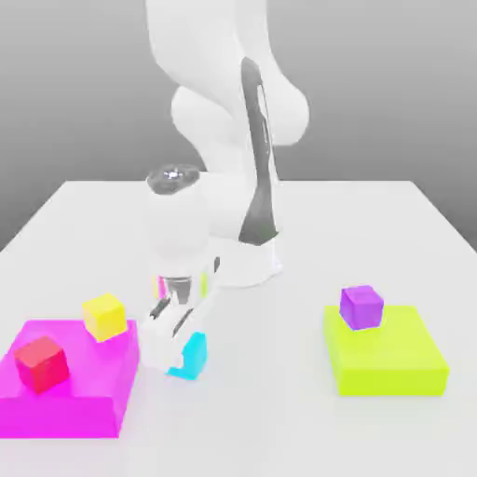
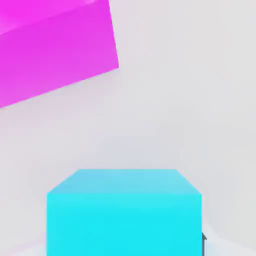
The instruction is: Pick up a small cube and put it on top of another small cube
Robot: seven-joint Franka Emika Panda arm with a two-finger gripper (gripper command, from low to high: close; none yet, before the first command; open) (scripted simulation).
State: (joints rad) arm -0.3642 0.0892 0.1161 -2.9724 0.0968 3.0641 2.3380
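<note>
I see a plain white table [image 1: 373, 233] spreading out on every side of the gripper [image 1: 177, 340], a flat grey backdrop [image 1: 74, 84] behind it, under soft, even light.

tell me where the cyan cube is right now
In the exterior view the cyan cube sits on the white table at lower centre-left, in the gripper, just right of the magenta block.

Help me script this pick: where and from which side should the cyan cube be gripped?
Grip the cyan cube across two opposite flat side faces, coming from straight above. It is already between the gripper's fingers, with the magenta block close beside it.
</note>
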